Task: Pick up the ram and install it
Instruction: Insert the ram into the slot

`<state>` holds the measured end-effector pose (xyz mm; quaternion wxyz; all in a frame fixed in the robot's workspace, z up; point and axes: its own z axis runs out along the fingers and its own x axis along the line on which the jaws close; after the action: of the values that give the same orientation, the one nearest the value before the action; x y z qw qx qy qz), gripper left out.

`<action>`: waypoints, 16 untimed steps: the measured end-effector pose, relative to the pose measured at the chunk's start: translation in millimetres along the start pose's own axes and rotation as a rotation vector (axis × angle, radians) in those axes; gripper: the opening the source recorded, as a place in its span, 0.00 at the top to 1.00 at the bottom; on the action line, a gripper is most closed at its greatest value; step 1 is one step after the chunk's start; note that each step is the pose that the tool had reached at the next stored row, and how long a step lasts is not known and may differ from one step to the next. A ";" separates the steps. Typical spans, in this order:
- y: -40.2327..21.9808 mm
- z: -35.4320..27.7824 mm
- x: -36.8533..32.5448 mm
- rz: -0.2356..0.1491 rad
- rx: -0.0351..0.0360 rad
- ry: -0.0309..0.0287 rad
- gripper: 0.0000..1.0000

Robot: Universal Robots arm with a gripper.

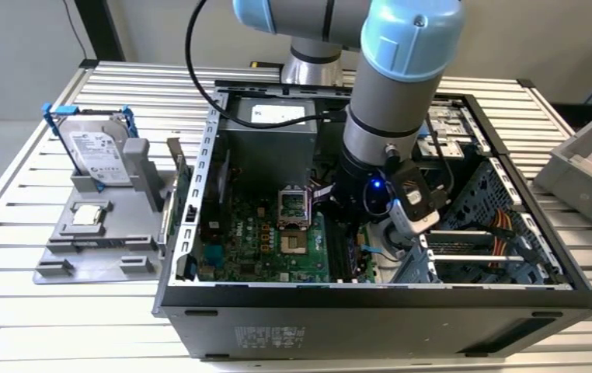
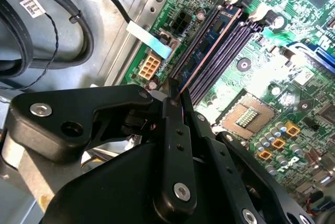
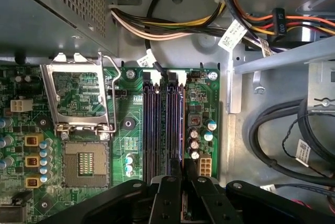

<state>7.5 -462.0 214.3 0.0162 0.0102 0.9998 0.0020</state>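
While the arm is reaching down into the open PC case [image 1: 205,155], the gripper [image 2: 175,94] is seen low over the motherboard [image 3: 131,130], right at the memory slots [image 3: 162,124]. The fingers [image 3: 170,192] are pressed together on the ram [image 2: 209,46], which is held on edge along one of the slots, next to the open CPU socket [image 3: 82,164]. Whether the stick is fully seated can't be told. Off to the exterior view's left, a hard drive [image 1: 99,151] is stood in a grey holder [image 1: 94,249] on the slatted table [image 1: 26,326].
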 end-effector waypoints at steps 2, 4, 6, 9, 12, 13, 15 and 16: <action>0.3 0.5 0.0 0.000 0.0000 0.0000 1.00; 0.7 1.3 0.1 0.000 0.0003 0.0001 1.00; 0.9 1.8 0.1 0.000 0.0000 0.0000 1.00; 1.0 2.0 0.1 0.000 -0.0001 0.0000 1.00; 1.0 2.3 0.1 0.000 -0.0001 0.0000 1.00; 1.0 2.3 0.1 0.000 -0.0002 0.0000 1.00; 1.0 2.4 0.1 0.000 -0.0001 0.0000 1.00; 1.0 2.5 0.1 0.000 -0.0001 0.0000 1.00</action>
<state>7.4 -461.1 211.9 0.0162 0.0102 0.9998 0.0021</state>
